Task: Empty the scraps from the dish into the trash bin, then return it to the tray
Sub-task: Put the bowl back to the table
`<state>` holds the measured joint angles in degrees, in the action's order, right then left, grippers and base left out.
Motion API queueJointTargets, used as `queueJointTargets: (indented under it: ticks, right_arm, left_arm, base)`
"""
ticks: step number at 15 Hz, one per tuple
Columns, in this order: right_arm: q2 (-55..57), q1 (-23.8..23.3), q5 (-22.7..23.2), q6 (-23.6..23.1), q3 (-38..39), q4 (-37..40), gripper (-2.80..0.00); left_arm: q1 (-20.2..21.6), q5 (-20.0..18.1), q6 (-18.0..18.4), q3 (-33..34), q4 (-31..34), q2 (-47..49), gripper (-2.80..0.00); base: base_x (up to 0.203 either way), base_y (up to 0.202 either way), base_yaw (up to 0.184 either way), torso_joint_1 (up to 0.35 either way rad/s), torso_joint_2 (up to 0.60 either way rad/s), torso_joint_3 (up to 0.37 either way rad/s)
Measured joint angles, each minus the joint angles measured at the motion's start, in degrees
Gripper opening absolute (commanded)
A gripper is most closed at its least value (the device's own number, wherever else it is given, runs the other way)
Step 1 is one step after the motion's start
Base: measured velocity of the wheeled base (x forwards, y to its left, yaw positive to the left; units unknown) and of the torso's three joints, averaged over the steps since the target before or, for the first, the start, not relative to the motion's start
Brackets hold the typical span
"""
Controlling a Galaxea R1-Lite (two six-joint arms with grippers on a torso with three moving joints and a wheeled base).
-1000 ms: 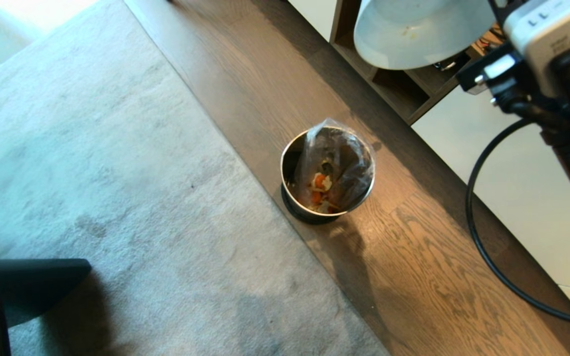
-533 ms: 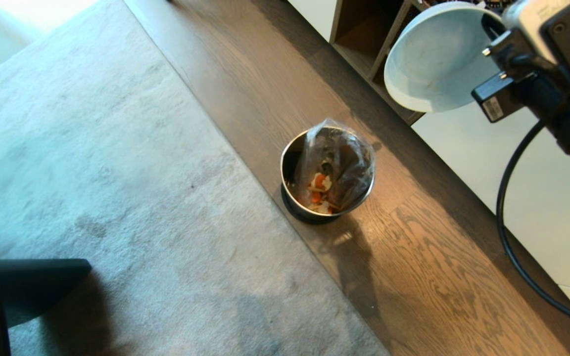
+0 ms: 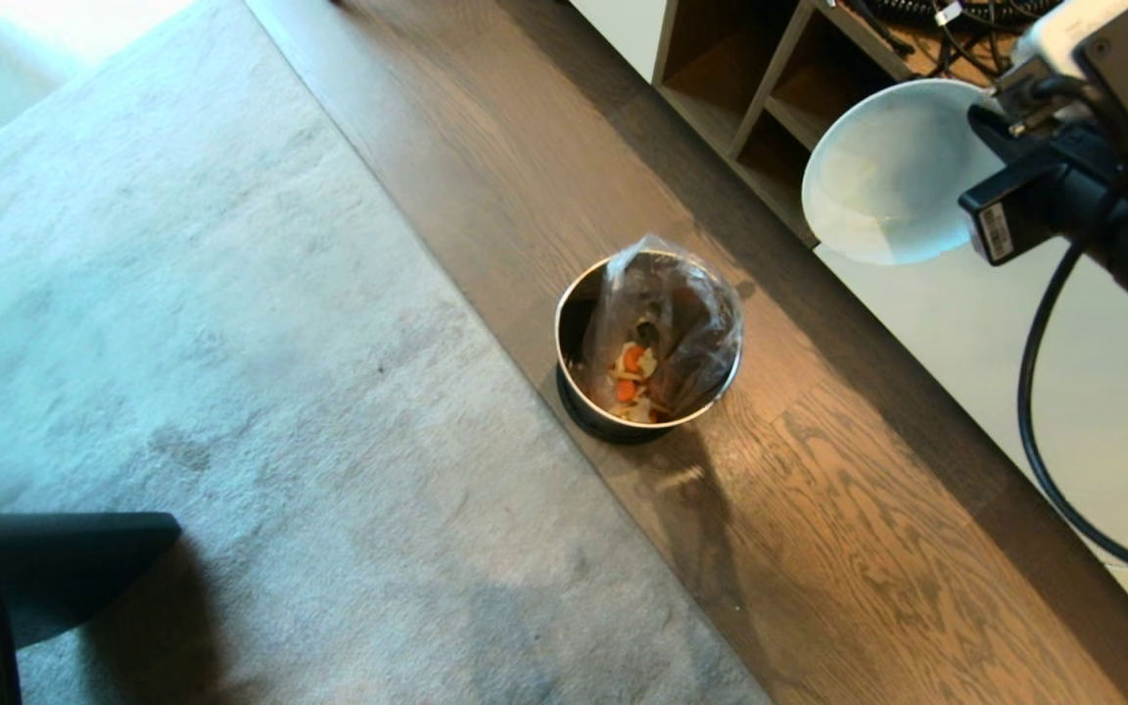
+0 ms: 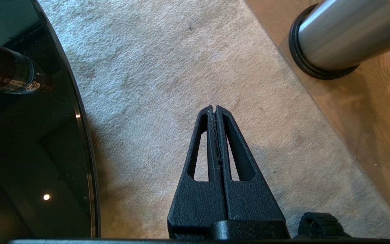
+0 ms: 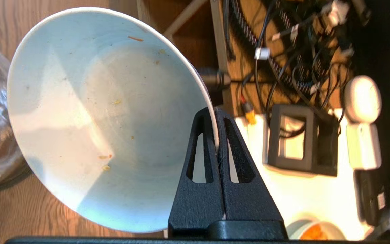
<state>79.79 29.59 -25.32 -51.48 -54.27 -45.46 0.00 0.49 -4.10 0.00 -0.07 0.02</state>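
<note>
My right gripper (image 5: 215, 112) is shut on the rim of the dish (image 5: 96, 112), a white bowl held tilted on its side. Only a few crumbs stick to its inside. In the head view the dish (image 3: 892, 171) hangs at the upper right, off to the right of the trash bin (image 3: 569, 323). This shiny metal bin stands on the wood floor, and the orange and pale scraps (image 3: 634, 377) lie in its clear bag. My left gripper (image 4: 214, 108) is shut and empty over the carpet, with the trash bin (image 4: 344, 37) beyond it. The tray is out of view.
A grey carpet (image 3: 182, 343) covers the left side. A wooden shelf unit (image 3: 750, 88) with cables stands behind the bin. The glossy black round table (image 4: 29, 135) edges the carpet. A black cable (image 3: 1044, 470) loops from my right arm over the pale surface at right.
My right gripper has carried the dish to the right and lower in the head view, turning it as it went. The bin, the scraps and the left gripper have not moved.
</note>
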Motion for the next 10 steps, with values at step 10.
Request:
queueJointTargets:
  ticks: [10]
  right_arm:
    - [-0.7, -3.2, 0.2, 10.5, -0.9, 9.9, -2.80]
  left_arm:
    - [0.0, 0.0, 0.0, 0.0, 0.0, 0.0, -2.80]
  base:
    - [0.000, 0.000, 0.000, 0.000, 0.00, 0.000]
